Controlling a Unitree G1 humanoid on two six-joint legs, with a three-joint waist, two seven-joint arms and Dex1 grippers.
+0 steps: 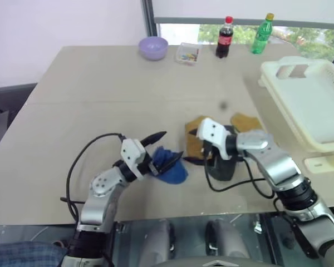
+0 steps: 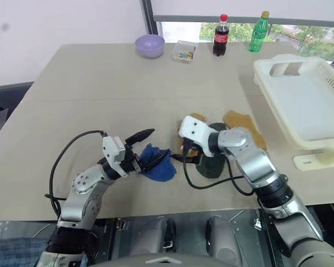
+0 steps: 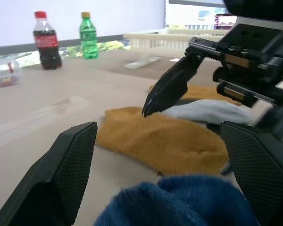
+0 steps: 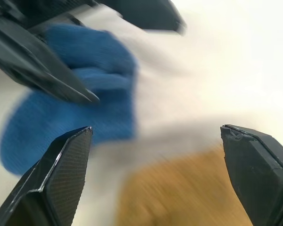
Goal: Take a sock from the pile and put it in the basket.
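- You have not yet moved any sock: the basket (image 1: pixel 314 105) sits at the counter's (image 1: pixel 100 100) far right edge with nothing visible inside it, well apart from the pile (image 1: pixel 211 147)
- The whole carry is still ahead of you, by my reading: a grasp, a lift, a swing to the right and a release over the basket
- Your left gripper (image 1: pixel 166 146) has its jaws spread wide, one finger above and one below the blue sock (image 1: pixel 170 167); the sock lies between them, but I cannot tell from the head views whether either pad touches it, and nothing is clamped
- Your right gripper (image 4: pixel 155 179) also stands wide open and holds nothing; it hangs just over the pile, pointing toward your left arm
- The blue sock lies on the counter just left of the pile, bunched into a rounded lump, so its long axis is hard to read; it seems to run roughly from the left jaws toward the counter's near edge, and heel and toe cannot be told apart
- A mustard sock (image 3: pixel 165 141) lies flat just beyond the blue one, its long axis running across the left wrist view, with a pale grey sock (image 3: pixel 207 110) on its far side
- A second mustard sock (image 1: pixel 246 120) lies on the pile's basket side, and a dark one (image 1: pixel 221 167) is under your right wrist
- A lilac bowl (image 1: pixel 153 47) and two bottles (image 1: pixel 225 38) stand along the far edge, clear of your route
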